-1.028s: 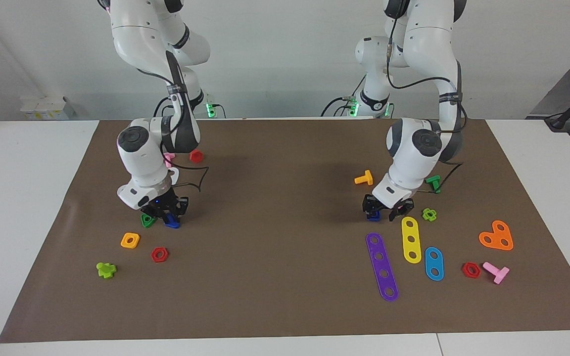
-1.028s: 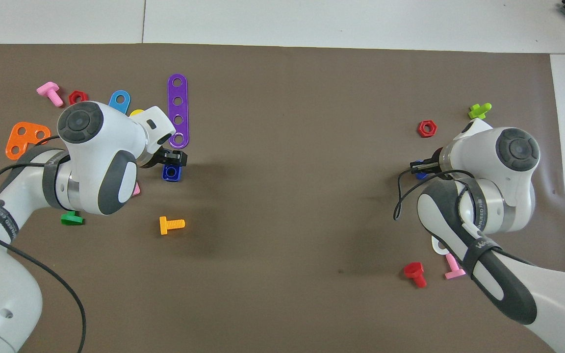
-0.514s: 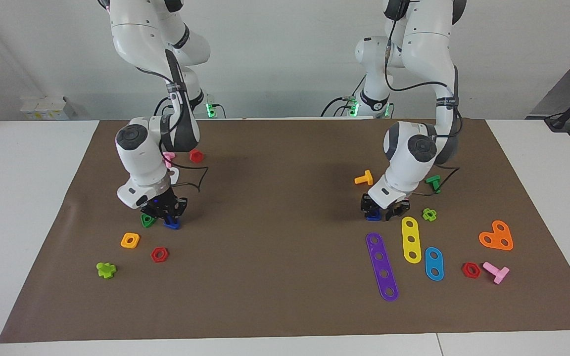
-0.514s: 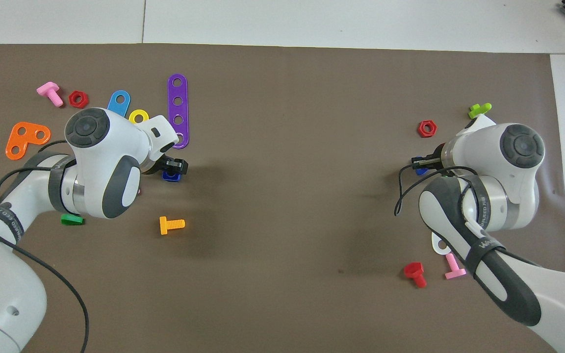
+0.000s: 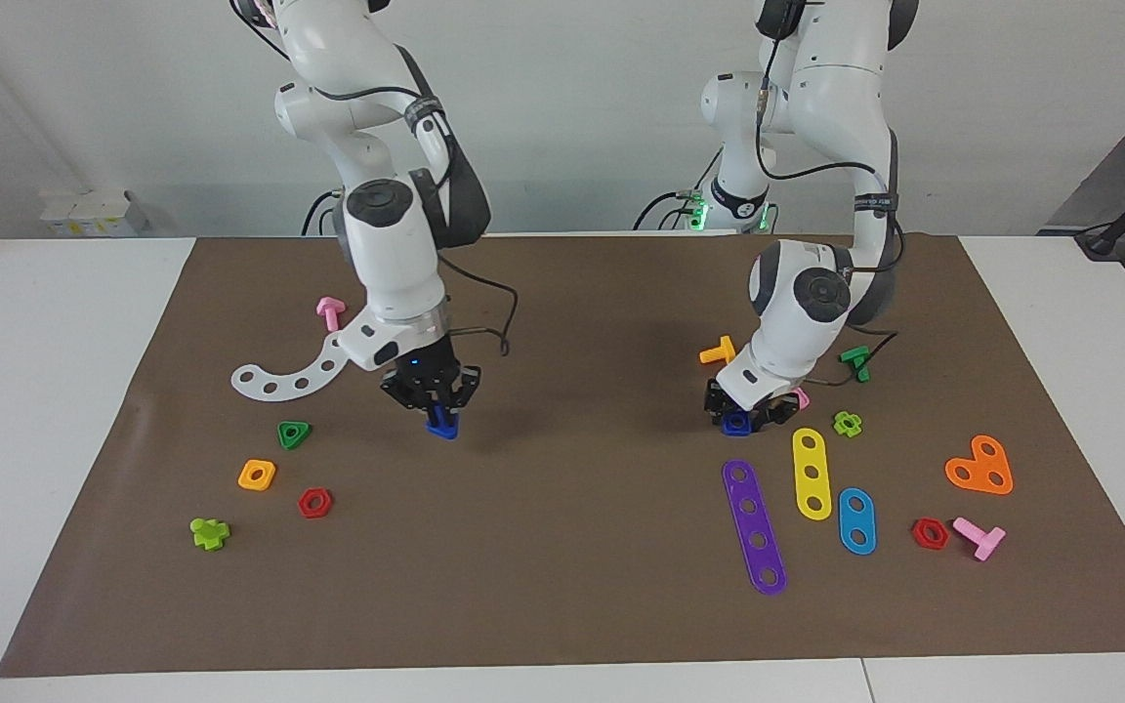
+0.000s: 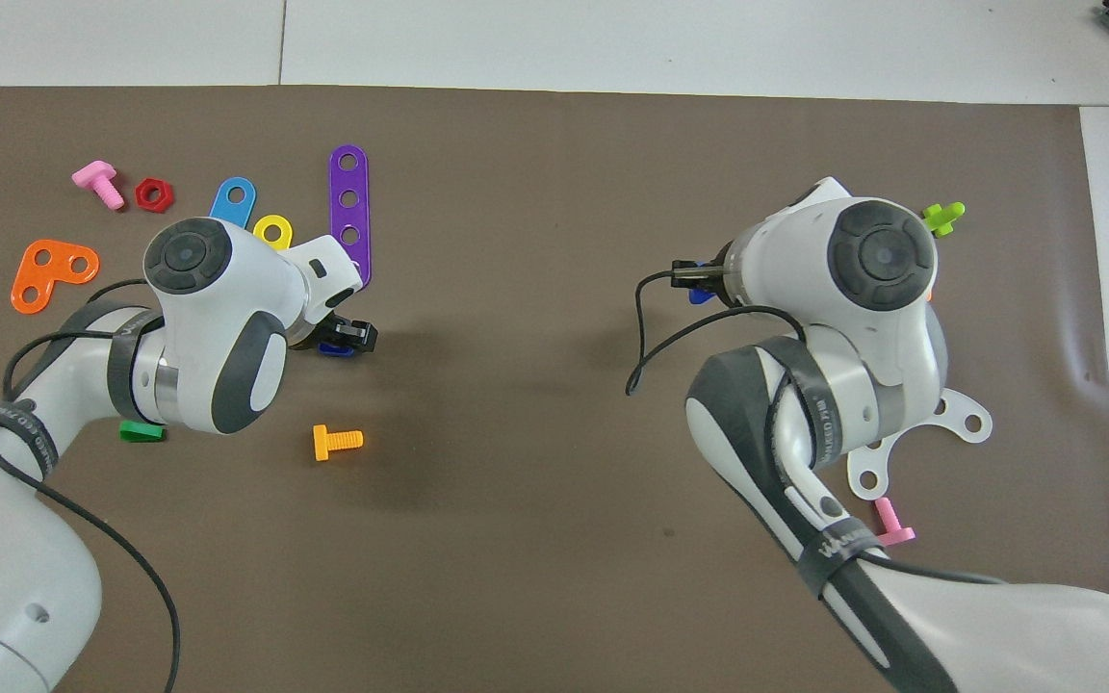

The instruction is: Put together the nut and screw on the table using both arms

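Your right gripper has a blue piece.

Your right gripper (image 5: pixel 436 408) is up over the brown mat of the table (image 5: pixel 562 586), pinched tight on the screw (image 5: pixel 442 423). Your left gripper (image 5: pixel 744 414) is low on the mat toward the left arm's end, open around the nut (image 5: pixel 736 421), right next to the purple strip (image 5: pixel 754 527) and the yellow strip (image 5: pixel 811 473).

Smooth, glossy white shells on both arms (image 5: pixel 396 254) — dark grey caps look matt. The brown mat (image 5: pixel 572 605) is flat and matt, paper-like, with a faint crease near one edge. The screw (image 5: pixel 442 423) and nut (image 5: pixel 736 421) — smooth dark-blue plastic. White bench (image 5: pixel 55 391), slight sheen.
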